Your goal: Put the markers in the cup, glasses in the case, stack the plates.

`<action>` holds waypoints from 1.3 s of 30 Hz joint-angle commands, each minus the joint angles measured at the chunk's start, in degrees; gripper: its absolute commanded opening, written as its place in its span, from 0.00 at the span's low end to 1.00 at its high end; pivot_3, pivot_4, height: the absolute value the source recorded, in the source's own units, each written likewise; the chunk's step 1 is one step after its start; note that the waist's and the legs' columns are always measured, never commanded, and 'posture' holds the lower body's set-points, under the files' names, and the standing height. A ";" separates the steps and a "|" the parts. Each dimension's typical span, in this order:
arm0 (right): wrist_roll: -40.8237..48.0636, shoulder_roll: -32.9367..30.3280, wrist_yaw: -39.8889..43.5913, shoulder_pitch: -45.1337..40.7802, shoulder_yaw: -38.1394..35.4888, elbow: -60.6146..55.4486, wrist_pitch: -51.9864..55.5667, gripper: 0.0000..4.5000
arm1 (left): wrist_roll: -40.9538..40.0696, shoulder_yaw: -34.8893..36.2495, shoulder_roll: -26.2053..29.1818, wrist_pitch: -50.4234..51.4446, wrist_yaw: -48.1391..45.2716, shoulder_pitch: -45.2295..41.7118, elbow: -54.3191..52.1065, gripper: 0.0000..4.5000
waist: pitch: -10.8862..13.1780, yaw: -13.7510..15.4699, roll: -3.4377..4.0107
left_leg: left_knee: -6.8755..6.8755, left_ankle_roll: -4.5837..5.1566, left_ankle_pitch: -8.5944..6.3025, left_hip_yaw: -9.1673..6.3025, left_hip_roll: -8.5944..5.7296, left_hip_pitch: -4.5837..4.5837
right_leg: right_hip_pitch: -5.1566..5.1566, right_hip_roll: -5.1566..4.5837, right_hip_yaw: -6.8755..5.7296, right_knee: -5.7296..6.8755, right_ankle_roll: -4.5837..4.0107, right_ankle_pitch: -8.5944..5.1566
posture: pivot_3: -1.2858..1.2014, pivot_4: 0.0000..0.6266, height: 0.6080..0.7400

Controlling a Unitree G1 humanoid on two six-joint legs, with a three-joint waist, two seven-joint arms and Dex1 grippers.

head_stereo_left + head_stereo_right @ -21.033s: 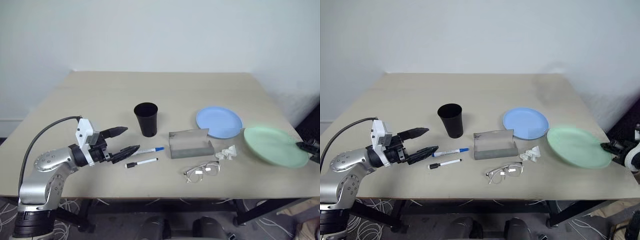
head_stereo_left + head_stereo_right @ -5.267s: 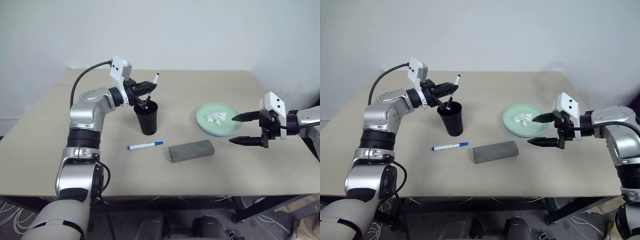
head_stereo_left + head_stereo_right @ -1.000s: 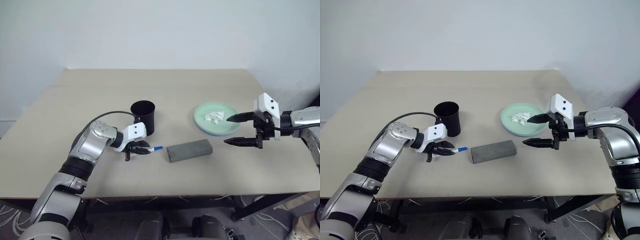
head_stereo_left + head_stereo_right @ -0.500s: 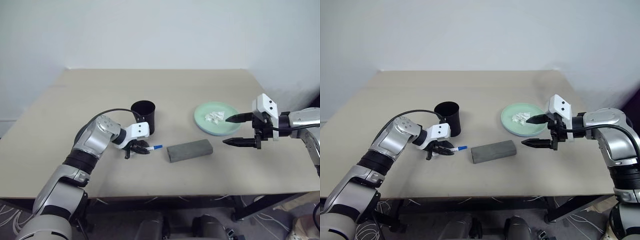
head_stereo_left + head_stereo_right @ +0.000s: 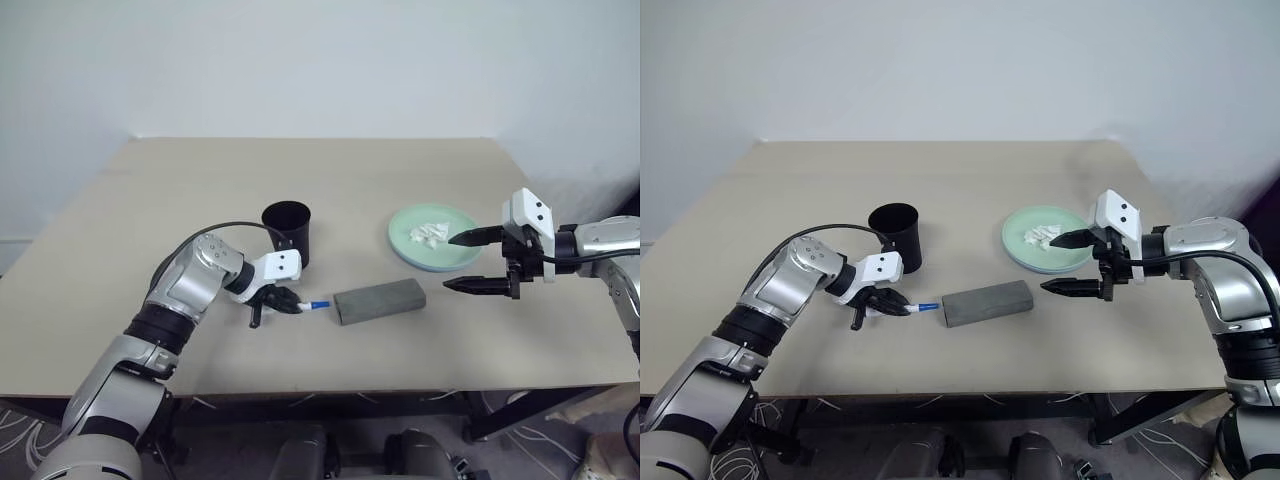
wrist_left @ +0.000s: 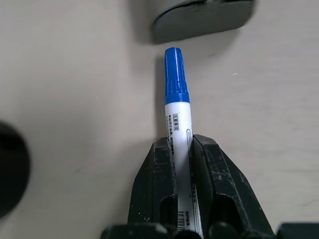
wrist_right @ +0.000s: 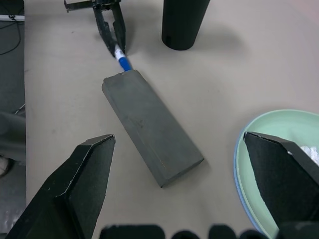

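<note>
Room: a pale wall stands behind a beige table (image 5: 200,200) that runs wide across the head views.
Head views, left gripper (image 5: 290,303): low on the table at about 7 o'clock from the cup, its black fingers clenched on the white barrel of the blue-capped marker (image 5: 316,304).
Head views, marker: lying flat on the table, its blue cap pointing toward 3 o'clock, the tip just beside the near end of the case.
Head views, cup (image 5: 287,234): upright, black, near the middle of the table; what it holds I cannot tell.
Head views, case (image 5: 379,300): grey, lid shut, lying at about 4 o'clock from the cup.
Head views, plates (image 5: 433,238): the mint green one lies on top with a sliver of blue rim under it, at 3 o'clock from the cup; a white tissue wad (image 5: 429,233) rests on it.
Head views, right gripper (image 5: 468,262): hanging above the table at 3 o'clock from the plates, fingers spread wide, nothing between them.
Left wrist view: two black fingers (image 6: 159,179) pinch the marker barrel, the blue cap reaching out to the rounded end of the case.
Right wrist view: the wide-apart fingers (image 7: 84,184) frame the case, with the cup, the left gripper and the marker beyond it and the green plate rim to one side.
</note>
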 commanded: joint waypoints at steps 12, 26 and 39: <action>0.76 0.24 0.01 -1.57 -0.81 -1.43 0.06 1.00 | -18.43 15.56 0.54 15.59 2.87 -4.14 -14.59 0.02 | 0.01 0.04 0.00 | 0.13 -0.07 0.05 -0.03 0.02 0.00 | 0.07 0.09 0.00 0.03 0.00 0.00 | 0.52 0.00 0.72; 0.76 0.58 0.48 -3.03 -0.28 -0.88 0.22 1.00 | -18.25 31.58 -15.69 -9.13 35.58 -16.08 15.00 0.02 | 0.00 -0.01 -0.05 | 0.30 -0.04 0.09 -0.05 0.06 0.01 | 0.18 0.13 -0.04 0.04 0.04 0.21 | 0.52 0.00 0.72; 3.71 1.08 -1.12 -6.80 -4.14 3.41 2.61 1.00 | -18.62 32.02 -16.78 -15.43 37.93 -13.04 20.77 0.02 | -0.01 0.01 -0.14 | 0.41 0.00 0.06 -0.04 0.05 -0.01 | 0.20 0.05 -0.07 0.02 0.05 0.25 | 0.52 0.00 0.72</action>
